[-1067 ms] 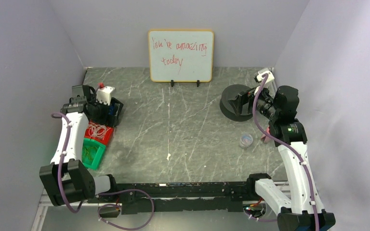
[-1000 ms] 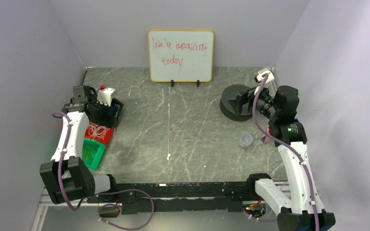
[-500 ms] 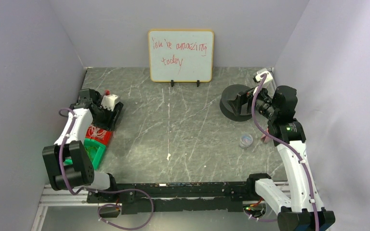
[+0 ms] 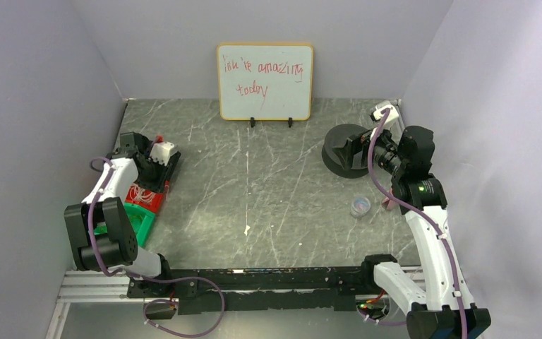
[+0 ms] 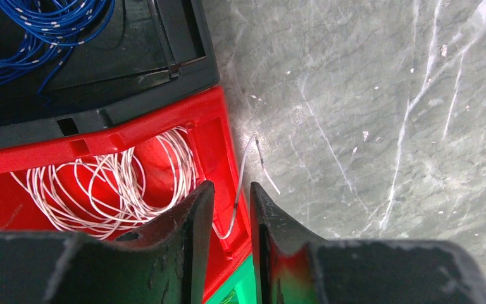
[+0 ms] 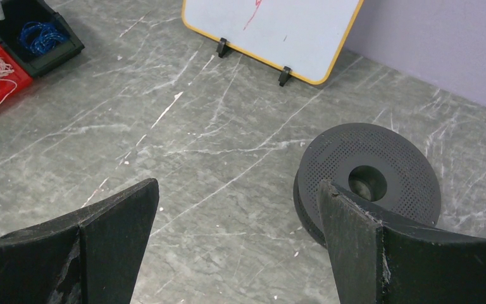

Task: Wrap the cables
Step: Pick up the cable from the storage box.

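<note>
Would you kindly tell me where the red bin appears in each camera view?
Top external: red bin at the left, mid-height.
Left wrist: red bin fills the lower left.
Right wrist: red bin small, at the upper left edge.
Shared landmark: the black bin adjoining it.

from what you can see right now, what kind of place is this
Likely a robot lab test cell: plain purple walls box in a grey tabletop, with a red bin of coiled cables and a whiteboard.

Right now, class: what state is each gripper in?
Left gripper: slightly open around a cable, not clamped.
Right gripper: wide open, empty.
</note>
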